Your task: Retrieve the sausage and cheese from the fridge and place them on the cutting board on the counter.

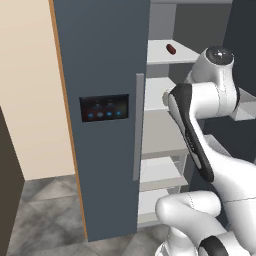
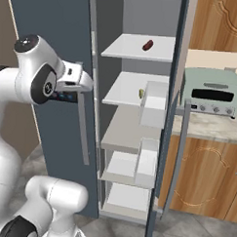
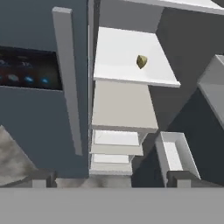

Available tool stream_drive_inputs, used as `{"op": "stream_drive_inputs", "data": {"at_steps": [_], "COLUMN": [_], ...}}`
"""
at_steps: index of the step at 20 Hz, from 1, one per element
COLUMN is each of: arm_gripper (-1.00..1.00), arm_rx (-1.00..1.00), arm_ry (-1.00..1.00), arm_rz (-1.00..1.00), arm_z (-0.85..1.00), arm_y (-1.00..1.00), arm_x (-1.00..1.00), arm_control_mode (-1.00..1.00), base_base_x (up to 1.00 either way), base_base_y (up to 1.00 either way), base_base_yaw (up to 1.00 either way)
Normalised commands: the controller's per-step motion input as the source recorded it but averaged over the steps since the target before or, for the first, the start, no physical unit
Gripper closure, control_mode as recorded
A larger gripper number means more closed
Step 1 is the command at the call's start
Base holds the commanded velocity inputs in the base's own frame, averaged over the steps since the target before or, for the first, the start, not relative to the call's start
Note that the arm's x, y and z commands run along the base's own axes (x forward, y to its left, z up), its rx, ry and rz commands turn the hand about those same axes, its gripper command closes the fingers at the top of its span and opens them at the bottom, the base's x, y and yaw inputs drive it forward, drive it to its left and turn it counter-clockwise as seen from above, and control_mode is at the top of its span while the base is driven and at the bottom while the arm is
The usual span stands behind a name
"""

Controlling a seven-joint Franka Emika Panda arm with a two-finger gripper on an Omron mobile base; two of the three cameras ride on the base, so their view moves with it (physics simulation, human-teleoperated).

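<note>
Tall slate-grey fridge [image 2: 51, 20] standing with right door swung open, left door shut, black blue-lit panel [image 1: 104, 108] and long grey handle [image 1: 138, 127] on the shut door. Pale shelves stacked inside, white door bins [image 2: 153, 105] hanging on the open door. Beside the fridge in the right base view, mottled stone bench [image 2: 208, 125] over brown wooden cabinets [image 2: 201, 177], carrying a pale green toaster oven [image 2: 212, 91]. White arm [image 1: 200, 125] raised in front of the open compartment, elbow bent, hand aimed into the fridge interior. End effector [image 3: 111, 180] spread wide and holding nothing, two dark fingertips [image 3: 41, 178] far apart at the bottom of the hand view, well short of the shelves. Sausage [image 2: 148, 44] lying on the top shelf, short dark red-brown cylinder, toward the back right, apart from everything else. Cheese [image 3: 141, 61] sitting alone on the second shelf down, tiny yellow-olive wedge, toward the right side of that shelf, one level below the sausage. Grey tiled floor [image 1: 45, 210] below.
</note>
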Motion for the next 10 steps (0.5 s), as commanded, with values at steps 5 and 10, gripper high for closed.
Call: {"op": "stream_drive_inputs", "data": {"at_steps": [5,10], "arm_gripper": [-1.00,-1.00], "arm_rx": [0.11,0.04], "arm_ry": [0.00,0.00], "arm_rz": [-0.30,-0.08], "arm_z": [0.00,0.00], "arm_y": [-0.46,-0.21], "arm_x": [0.00,-0.03], "arm_control_mode": [-1.00,1.00], "base_base_x": [0.00,0.01], "base_base_y": [0.00,-0.13], "base_base_yaw": [0.00,-0.01]}}
